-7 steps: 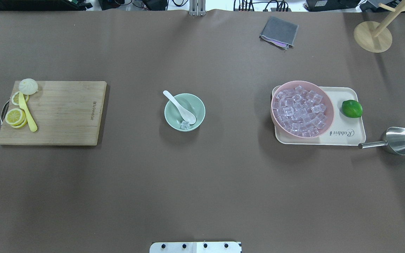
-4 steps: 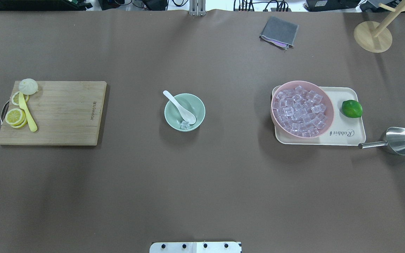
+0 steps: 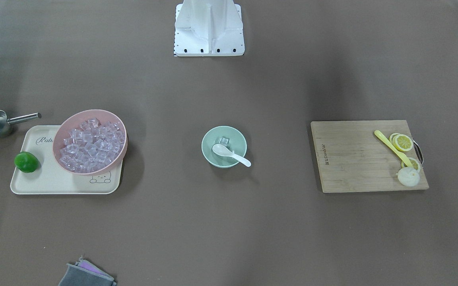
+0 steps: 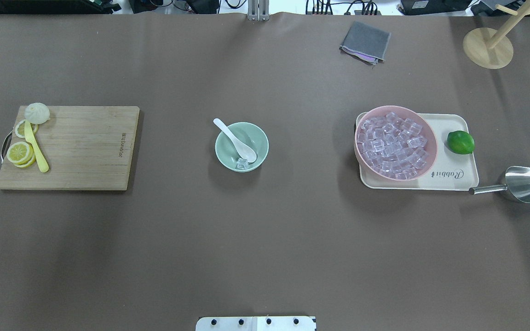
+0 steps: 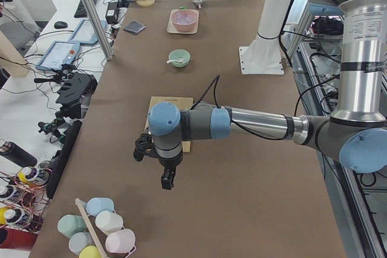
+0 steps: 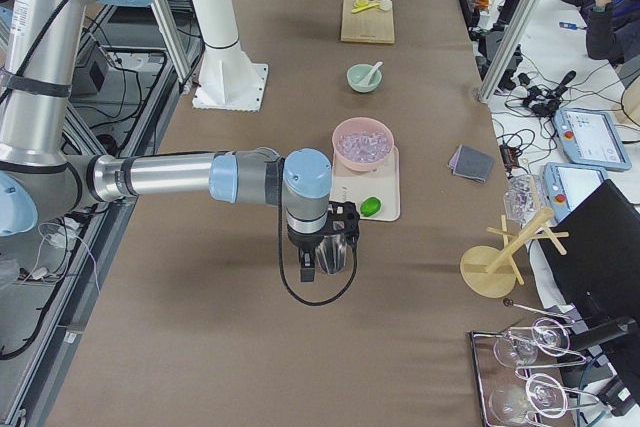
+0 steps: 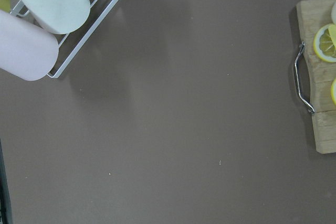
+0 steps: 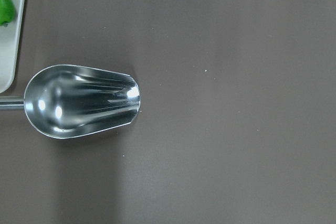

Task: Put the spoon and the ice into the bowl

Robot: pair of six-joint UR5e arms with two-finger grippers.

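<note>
The mint-green bowl (image 4: 252, 132) stands at the table's middle. The white spoon (image 4: 235, 140) lies in it, scoop inside and handle resting over the far-left rim. One clear ice cube (image 4: 242, 163) sits in the bowl beside the scoop. The front-facing view shows the same bowl (image 3: 206, 153), spoon (image 3: 229, 153) and ice (image 3: 224, 140). My left gripper (image 5: 167, 180) shows only in the exterior left view, past the cutting board; I cannot tell its state. My right gripper (image 6: 307, 267) shows only in the exterior right view, above the metal scoop; I cannot tell its state.
A pink bowl (image 4: 357, 154) full of ice cubes and a lime (image 4: 460, 142) sit on a cream tray (image 4: 458, 180) at the right. A metal scoop (image 4: 522, 184) lies beside it. A cutting board (image 4: 85, 147) with lemon slices is at the left. A grey cloth (image 4: 365, 42) lies far back.
</note>
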